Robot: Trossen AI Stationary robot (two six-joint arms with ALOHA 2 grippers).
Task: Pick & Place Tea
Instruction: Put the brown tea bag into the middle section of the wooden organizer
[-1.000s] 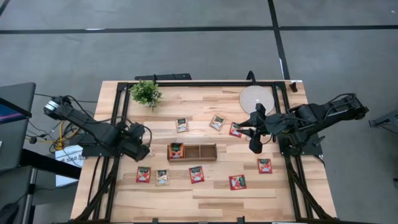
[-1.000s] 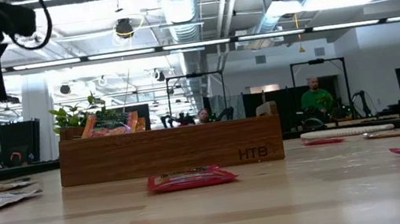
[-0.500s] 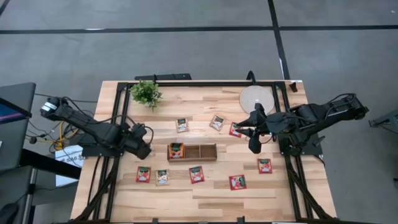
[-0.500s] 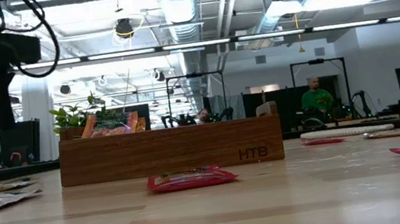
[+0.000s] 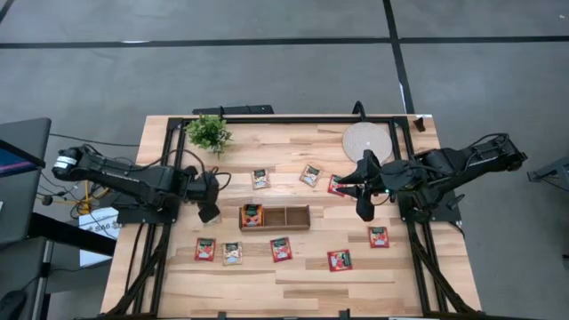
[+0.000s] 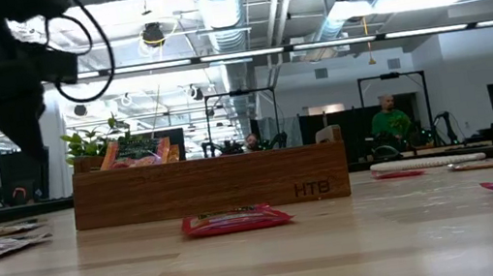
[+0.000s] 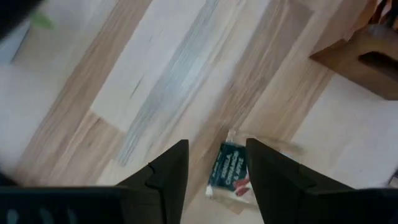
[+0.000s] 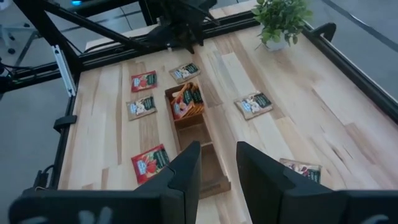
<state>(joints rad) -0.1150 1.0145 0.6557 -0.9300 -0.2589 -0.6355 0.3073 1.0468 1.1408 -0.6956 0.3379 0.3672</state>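
The left hand [image 5: 210, 213] hovers just left of the tray [image 5: 275, 217], fingers apart, empty, above a tea sachet [image 7: 231, 175]; lower squarely over it before closing; the right hand [image 5: 364, 210], fingers apart, waits right of the tray.

Plenty of bare wood along the bottom edge of the light wooden desk [image 5: 293, 280] in the high view, and a wide clear patch in the upper middle. The long brown wooden three-compartment tray [image 5: 275, 216] sits dead centre as the main thing to get around. Small flat red and beige tea sachets [image 5: 281, 249] are strung in a row below it, with gaps between. The small green potted plant [image 5: 209, 133] blocks the upper left, the round pale coaster [image 5: 366, 140] the upper right.
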